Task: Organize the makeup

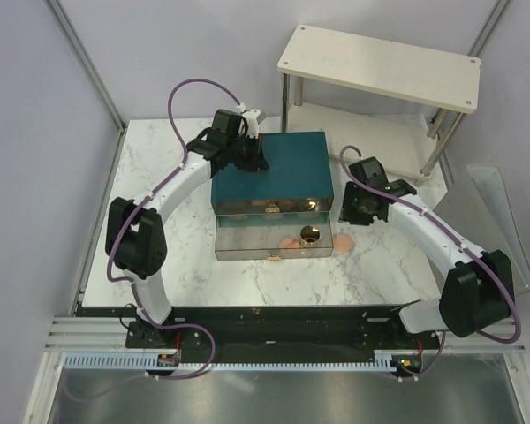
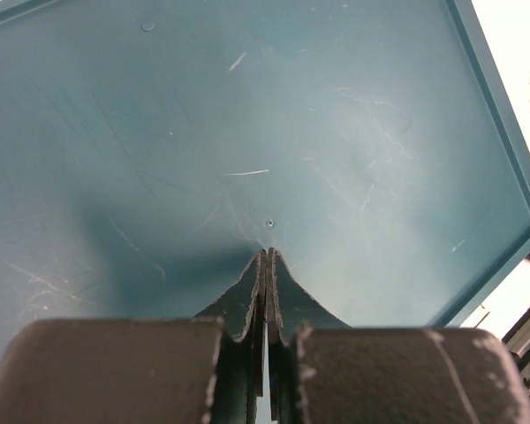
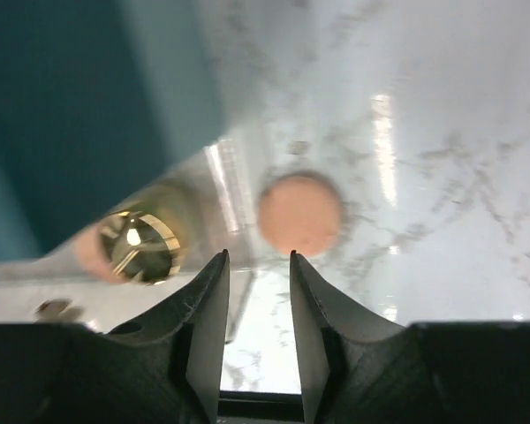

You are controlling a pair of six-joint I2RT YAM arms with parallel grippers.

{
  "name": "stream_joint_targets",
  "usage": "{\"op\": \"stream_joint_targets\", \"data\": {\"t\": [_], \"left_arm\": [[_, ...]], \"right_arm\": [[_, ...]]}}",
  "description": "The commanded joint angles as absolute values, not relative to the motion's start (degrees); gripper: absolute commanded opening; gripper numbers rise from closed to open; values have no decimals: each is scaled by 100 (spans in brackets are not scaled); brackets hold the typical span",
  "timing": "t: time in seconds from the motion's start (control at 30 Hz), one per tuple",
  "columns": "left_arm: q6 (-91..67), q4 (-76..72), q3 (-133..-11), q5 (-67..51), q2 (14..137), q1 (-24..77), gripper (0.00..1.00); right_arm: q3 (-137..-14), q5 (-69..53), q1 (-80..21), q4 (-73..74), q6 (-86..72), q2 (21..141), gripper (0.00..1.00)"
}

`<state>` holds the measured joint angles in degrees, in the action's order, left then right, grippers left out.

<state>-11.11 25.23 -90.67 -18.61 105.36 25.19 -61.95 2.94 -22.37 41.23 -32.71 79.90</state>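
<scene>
Task partly done. The compact (image 1: pixel 310 234) and one pad (image 1: pixel 289 241) lie in the open drawer (image 1: pixel 247 245) of the box (image 1: pixel 274 172). The second pad (image 1: pixel 343 241) lies on the tabletop (image 1: pixel 274 283), just beside the drawer, and is judged the remaining item. The right tool (image 1: pixel 347 215), jaws slightly apart and empty, hovers near it. The left tool (image 1: pixel 257 165), jaws together, sits over the box top. No tubes can be made out.
</scene>
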Motion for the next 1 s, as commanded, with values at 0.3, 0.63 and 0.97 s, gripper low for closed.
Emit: {"op": "stream_joint_targets", "data": {"t": [0.3, 0.63, 0.97], "left_arm": [[-1169, 3041, -9088, -1916, 10925, 2514, 2], [-1081, 3041, -9141, -1977, 10942, 2514, 2], [-958, 3155, -9272, -1951, 11004, 2514, 2]], "right_arm": [[-5388, 229, -1626, 3824, -2980, 8753, 41], [-5537, 105, -1608, 3446, -2971, 9562, 42], [-5449, 491, -1608, 3542, -3032, 9353, 0]]}}
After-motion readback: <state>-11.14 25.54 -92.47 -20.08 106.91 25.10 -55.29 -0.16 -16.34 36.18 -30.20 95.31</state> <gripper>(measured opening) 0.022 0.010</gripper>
